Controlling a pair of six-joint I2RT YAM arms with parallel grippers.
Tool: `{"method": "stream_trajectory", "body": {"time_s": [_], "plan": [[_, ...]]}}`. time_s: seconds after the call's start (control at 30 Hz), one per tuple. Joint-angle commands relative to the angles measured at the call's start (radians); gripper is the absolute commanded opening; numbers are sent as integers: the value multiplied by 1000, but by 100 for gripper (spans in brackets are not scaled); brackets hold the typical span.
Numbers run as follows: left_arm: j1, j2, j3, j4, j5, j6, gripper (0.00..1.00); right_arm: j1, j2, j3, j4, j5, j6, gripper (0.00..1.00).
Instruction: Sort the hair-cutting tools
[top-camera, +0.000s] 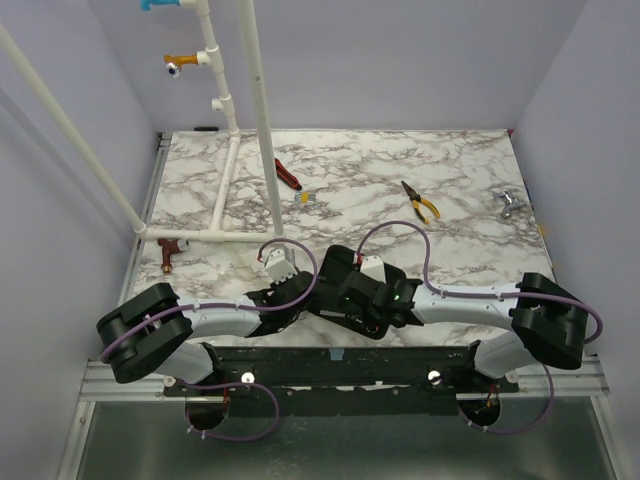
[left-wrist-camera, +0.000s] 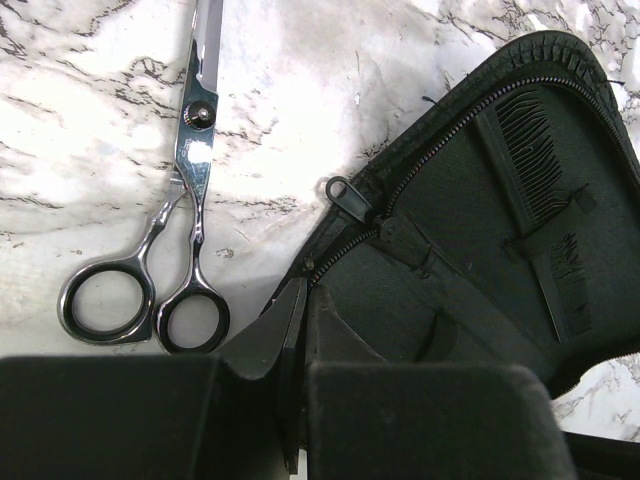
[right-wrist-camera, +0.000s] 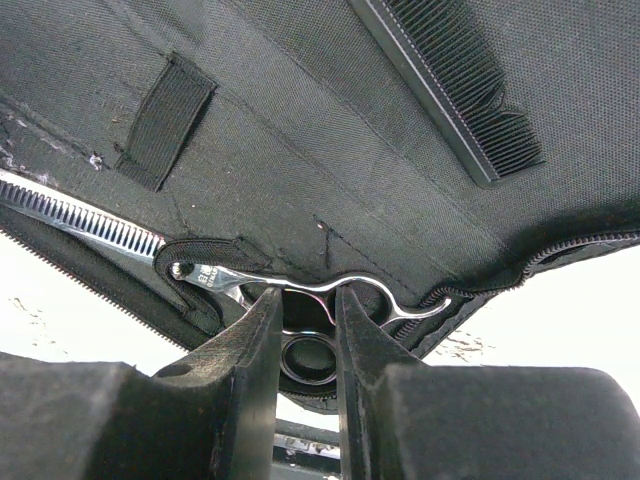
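While the left gripper (left-wrist-camera: 297, 322) is fully closed on the front flap of the open black fabric zip case (left-wrist-camera: 470, 290), the right gripper (right-wrist-camera: 305, 320) is closed to a narrow gap on one finger ring of the slim silver scissors with a toothed blade (right-wrist-camera: 90, 228). These scissors lie inside the case, their shank under a black elastic loop (right-wrist-camera: 200, 255). They look stiff, light and smooth, so I judge the ring the safest place to hold, because the polished blade would slip. Beyond them, the long straight black comb (right-wrist-camera: 450, 90) is also in the case.

The second slim silver scissors (left-wrist-camera: 195, 150) lie shut on the white marble table (left-wrist-camera: 90, 60), just beside the zip edge, with open room around them. The case lies close to the near table edge. Far behind, the red-and-black-handled tool (top-camera: 288, 176) and the yellow-handled pliers (top-camera: 421, 202) lie well apart from it.
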Motion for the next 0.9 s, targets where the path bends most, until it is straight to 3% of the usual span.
{"method": "stream_trajectory", "body": {"time_s": [0.0,0.2,0.37,0.57,0.87], "plan": [[-37,63,-23,29,211,-43,0,35,118,-54,756,-423,108,21],[-37,43,-45,16,198,-59,0,36,4,-74,607,-285,53,29],[-37,65,-26,21,209,-44,0,35,21,-60,561,-284,-5,31],[-37,39,-22,-18,190,-35,0,34,37,-73,524,-249,50,29],[-35,2,-53,-55,158,-62,0,35,-107,-185,320,-141,161,29]]}}
